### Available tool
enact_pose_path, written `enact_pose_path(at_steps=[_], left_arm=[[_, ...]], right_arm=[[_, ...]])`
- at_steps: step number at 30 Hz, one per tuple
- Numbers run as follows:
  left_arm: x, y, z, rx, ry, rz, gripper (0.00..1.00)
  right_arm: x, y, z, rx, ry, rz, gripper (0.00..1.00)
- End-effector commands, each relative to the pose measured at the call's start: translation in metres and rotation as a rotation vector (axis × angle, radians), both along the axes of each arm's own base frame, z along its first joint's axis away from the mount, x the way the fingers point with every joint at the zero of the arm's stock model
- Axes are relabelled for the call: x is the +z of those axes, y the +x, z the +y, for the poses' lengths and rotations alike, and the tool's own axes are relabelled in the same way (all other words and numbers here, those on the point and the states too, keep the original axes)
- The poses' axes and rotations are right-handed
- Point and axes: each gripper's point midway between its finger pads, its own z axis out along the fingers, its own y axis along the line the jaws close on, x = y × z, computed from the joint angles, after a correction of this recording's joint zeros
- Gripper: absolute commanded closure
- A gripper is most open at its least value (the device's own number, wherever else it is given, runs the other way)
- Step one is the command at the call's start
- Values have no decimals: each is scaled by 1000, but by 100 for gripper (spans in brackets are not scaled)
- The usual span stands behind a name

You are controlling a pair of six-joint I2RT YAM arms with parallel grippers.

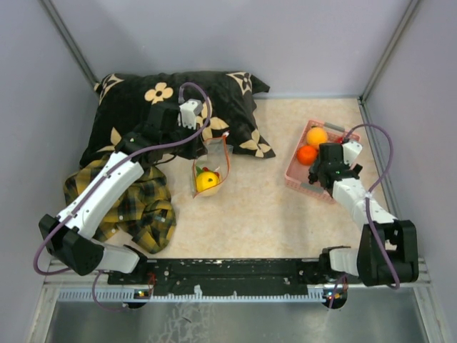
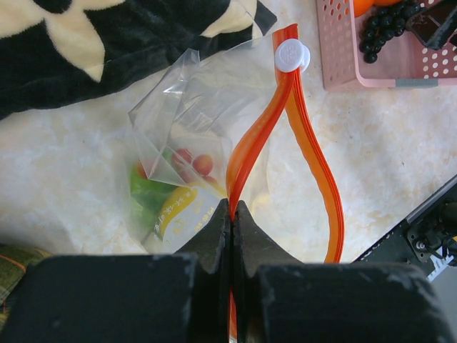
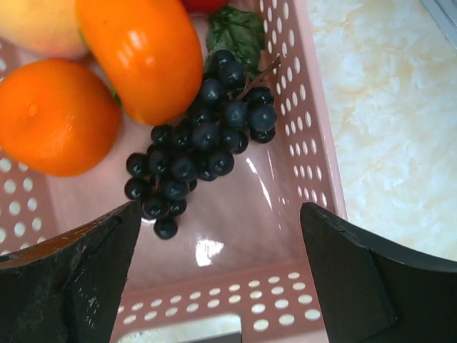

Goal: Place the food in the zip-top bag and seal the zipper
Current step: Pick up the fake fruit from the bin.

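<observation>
Done: I am seeing the yellow lemon (image 2: 178,211) and a green piece (image 2: 146,193) already inside the zip-top bag (image 2: 186,107), which is lying on the table just in front of the black pillow (image 1: 136,107).
Left to do: the grape bunch (image 3: 200,150) and two oranges (image 3: 53,118) are sitting in the pink basket (image 3: 307,128); the zipper (image 2: 250,136) is gaping open.
Left claw (image 2: 233,207): it is pinching one side of the zipper.
Right claw (image 3: 221,236): it is hanging spread wide over the basket, holding nothing.
Writing: I am finding none readable; the faint print on the lemon is too blurred.

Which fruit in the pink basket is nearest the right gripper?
The dark grape bunch; it lies just ahead of the right gripper, the oranges farther back.
</observation>
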Motion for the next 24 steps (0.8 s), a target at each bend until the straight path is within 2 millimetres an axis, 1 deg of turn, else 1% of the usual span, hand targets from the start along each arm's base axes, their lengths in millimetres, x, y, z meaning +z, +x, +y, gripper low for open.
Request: enact_pose_path(at_steps=[1,6,11,15,21,24], left_arm=[[12,0,-1,-14,-28,-40,100],[11,1,0,-10,-27,-37,100],[10,3,0,-9,-26,-35,100],[9,3,1,-7,-27,-33,100],[11,2,1,-9,-30,-35,100],[11,2,2,-7,-30,-37,100]], right_arm=[[10,31,-17,-115,36,-165,8],[-5,47,-28,-168,69,-189,10],[-25,61,-28,-176,108,-147,12],[-49,62,-28,-211,172,-64,12],[-61,61,-30,-221,199,2,16],[-65,57,-32,-225,216,19,20]])
